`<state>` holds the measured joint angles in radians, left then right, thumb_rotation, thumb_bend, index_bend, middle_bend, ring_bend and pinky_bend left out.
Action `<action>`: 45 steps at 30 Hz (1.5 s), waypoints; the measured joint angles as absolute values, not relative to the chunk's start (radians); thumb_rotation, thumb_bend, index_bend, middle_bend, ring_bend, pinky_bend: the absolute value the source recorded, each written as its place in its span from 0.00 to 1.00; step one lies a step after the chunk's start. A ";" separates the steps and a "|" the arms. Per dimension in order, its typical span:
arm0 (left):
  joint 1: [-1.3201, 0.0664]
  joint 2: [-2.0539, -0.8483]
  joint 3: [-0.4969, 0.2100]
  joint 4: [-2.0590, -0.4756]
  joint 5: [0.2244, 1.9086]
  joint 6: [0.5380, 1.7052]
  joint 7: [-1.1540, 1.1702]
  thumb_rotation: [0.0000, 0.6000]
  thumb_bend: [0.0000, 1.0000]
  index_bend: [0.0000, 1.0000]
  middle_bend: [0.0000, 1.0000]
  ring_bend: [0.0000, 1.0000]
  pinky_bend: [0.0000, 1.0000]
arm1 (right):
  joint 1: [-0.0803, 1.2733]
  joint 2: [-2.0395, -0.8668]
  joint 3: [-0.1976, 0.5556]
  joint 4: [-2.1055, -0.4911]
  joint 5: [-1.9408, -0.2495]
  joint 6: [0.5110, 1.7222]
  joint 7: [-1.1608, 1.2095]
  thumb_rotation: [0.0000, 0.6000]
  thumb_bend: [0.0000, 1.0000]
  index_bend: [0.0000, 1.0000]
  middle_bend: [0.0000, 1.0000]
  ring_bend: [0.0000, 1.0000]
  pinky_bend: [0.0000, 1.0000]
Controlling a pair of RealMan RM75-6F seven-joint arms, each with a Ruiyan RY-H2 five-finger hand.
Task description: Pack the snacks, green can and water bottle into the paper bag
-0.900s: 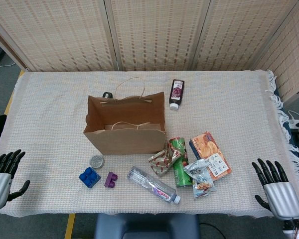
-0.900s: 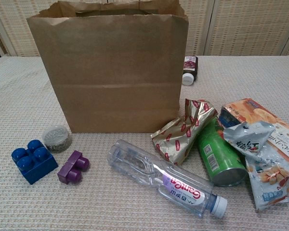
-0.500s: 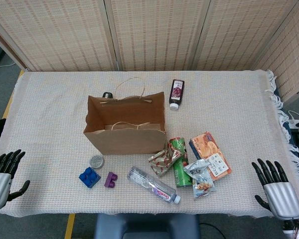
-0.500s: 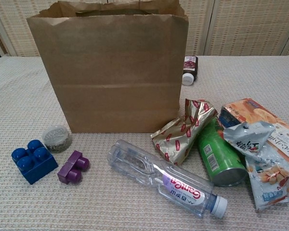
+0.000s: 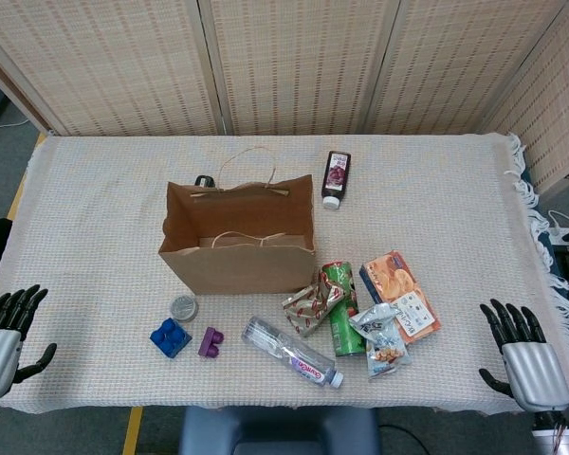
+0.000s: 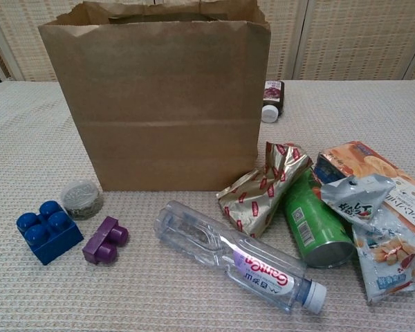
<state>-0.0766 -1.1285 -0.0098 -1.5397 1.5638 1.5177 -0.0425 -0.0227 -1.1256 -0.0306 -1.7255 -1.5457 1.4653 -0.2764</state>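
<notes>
The brown paper bag (image 5: 237, 237) (image 6: 162, 97) stands upright and open mid-table. Right of it lie a gold-and-red snack packet (image 5: 309, 302) (image 6: 259, 187), the green can (image 5: 341, 306) (image 6: 315, 221) on its side, an orange snack box (image 5: 399, 293) (image 6: 373, 166) and a silvery snack pouch (image 5: 383, 338) (image 6: 380, 238). The clear water bottle (image 5: 292, 351) (image 6: 238, 257) lies in front of the bag. My left hand (image 5: 2, 341) hovers open at the table's front left corner. My right hand (image 5: 525, 356) is open at the front right edge. Neither touches anything.
A dark bottle (image 5: 335, 177) (image 6: 271, 99) lies behind the bag. Left of the water bottle sit a blue brick (image 5: 171, 336) (image 6: 47, 232), a purple brick (image 5: 210, 341) (image 6: 105, 240) and a small grey round tin (image 5: 183, 307) (image 6: 81, 198). Woven screens back the table.
My right hand has slipped slightly down and back toward the table's edge. The objects lie as before.
</notes>
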 measured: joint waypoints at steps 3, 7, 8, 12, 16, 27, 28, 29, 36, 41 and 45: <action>-0.076 -1.129 -0.010 -1.539 1.564 1.518 -0.043 1.00 0.33 0.02 0.00 0.00 0.00 | -0.010 -1.129 -0.014 -1.758 -1.498 1.435 -0.286 1.00 0.06 0.00 0.01 0.00 0.04; -0.077 -1.129 -0.010 -1.539 1.564 1.518 -0.044 1.00 0.33 0.02 0.00 0.00 0.00 | 0.016 -1.141 -0.004 -1.800 -1.462 1.381 -0.316 1.00 0.06 0.00 0.01 0.00 0.04; -0.077 -1.129 -0.010 -1.539 1.564 1.518 -0.045 1.00 0.33 0.02 0.00 0.00 0.00 | 0.024 -1.147 -0.003 -1.809 -1.460 1.370 -0.334 1.00 0.06 0.00 0.01 0.00 0.04; -0.077 -1.128 -0.009 -1.539 1.565 1.517 -0.047 1.00 0.33 0.02 0.00 0.00 0.00 | 0.055 -1.180 -0.006 -1.831 -1.465 1.330 -0.415 1.00 0.06 0.00 0.01 0.00 0.04; -0.078 -1.127 -0.009 -1.537 1.566 1.516 -0.052 1.00 0.33 0.02 0.00 0.00 0.00 | 0.084 -1.229 -0.017 -1.849 -1.462 1.280 -0.504 1.00 0.06 0.00 0.01 0.00 0.04; -0.081 -1.124 -0.008 -1.534 1.568 1.511 -0.061 1.00 0.33 0.03 0.00 0.00 0.00 | 0.141 -1.395 -0.050 -1.840 -1.440 1.202 -0.718 1.00 0.06 0.00 0.01 0.00 0.04; -0.082 -1.123 -0.008 -1.535 1.568 1.511 -0.061 1.00 0.34 0.03 0.00 0.00 0.00 | 0.145 -1.401 -0.047 -1.840 -1.434 1.201 -0.725 1.00 0.06 0.00 0.01 0.00 0.05; -0.082 -1.123 -0.008 -1.535 1.568 1.511 -0.060 1.00 0.33 0.03 0.00 0.00 0.00 | 0.149 -1.407 -0.044 -1.841 -1.428 1.199 -0.732 1.00 0.06 0.00 0.01 0.00 0.05; -0.083 -1.123 -0.008 -1.537 1.566 1.508 -0.059 1.00 0.33 0.03 0.00 0.00 0.00 | 0.163 -1.430 -0.030 -1.831 -1.386 1.192 -0.771 1.00 0.06 0.00 0.03 0.00 0.08; -0.084 -1.122 -0.008 -1.537 1.566 1.507 -0.060 1.00 0.34 0.03 0.00 0.00 0.00 | 0.171 -1.444 -0.032 -1.812 -1.359 1.202 -0.821 1.00 0.06 0.00 0.03 0.00 0.09; -0.084 -1.121 -0.008 -1.538 1.566 1.507 -0.059 1.00 0.34 0.03 0.00 0.00 0.00 | 0.176 -1.447 -0.038 -1.804 -1.341 1.202 -0.841 1.00 0.06 0.00 0.00 0.00 0.09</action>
